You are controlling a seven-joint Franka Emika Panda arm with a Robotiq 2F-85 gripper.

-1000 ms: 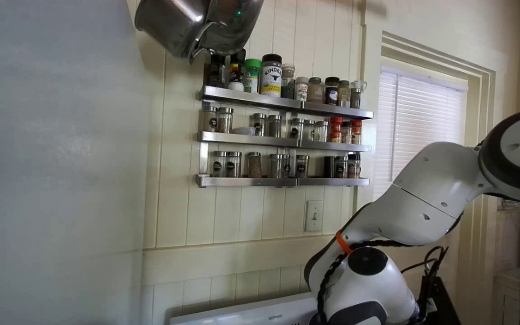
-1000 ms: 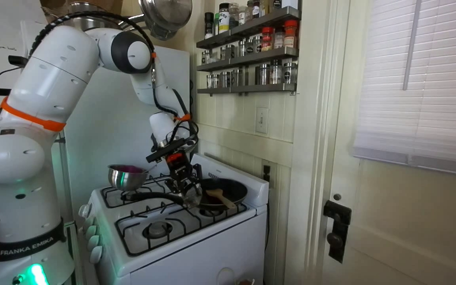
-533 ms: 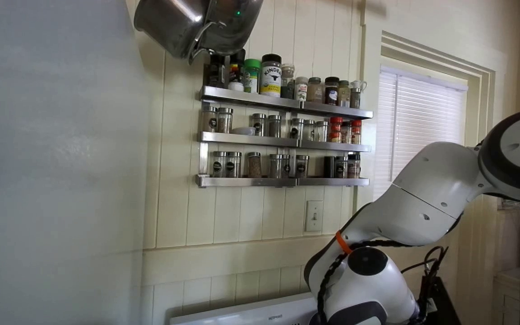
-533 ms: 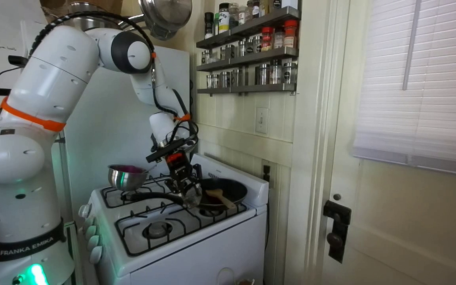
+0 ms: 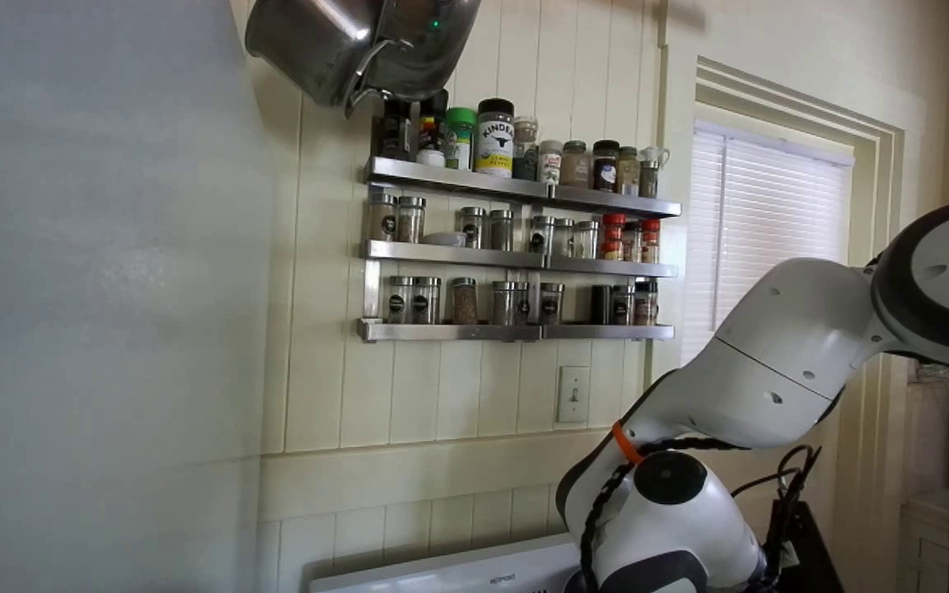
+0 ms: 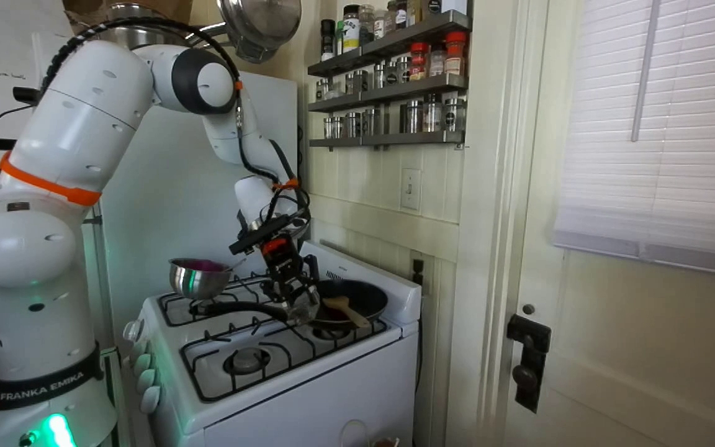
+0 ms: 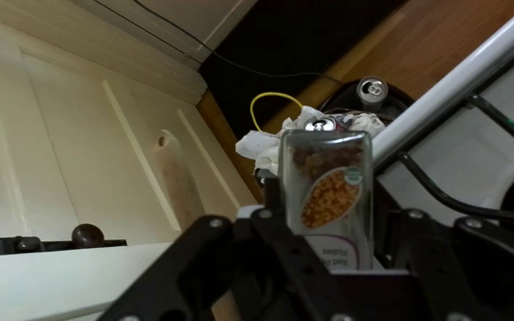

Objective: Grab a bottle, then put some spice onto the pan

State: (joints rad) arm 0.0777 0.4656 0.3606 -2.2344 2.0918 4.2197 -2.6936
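My gripper [image 6: 292, 297] is shut on a clear glass spice jar [image 6: 305, 308] beside the near left edge of the dark pan [image 6: 368, 297]. The pan stands on the back of the stove. In the wrist view the gripper [image 7: 328, 198] has a finger on each side of the jar [image 7: 328, 196]. Its label reads partly "Red P... Flakes" and stands upside down there. Reddish flakes show at the jar's far end. The jar's other end is hidden behind the gripper. The pan is out of the wrist view.
A wooden utensil [image 6: 346, 310] rests across the pan, whose black handle [image 6: 242, 307] reaches left. A steel pot [image 6: 196, 279] stands on the left burners. Spice shelves [image 5: 458, 331] hang on the wall. A bin with cans [image 7: 372, 91] is below the stove's side.
My gripper and the jar have shifted very slightly to the right beside the pan, and the arm's base joint has turned a little. The jar stays held.
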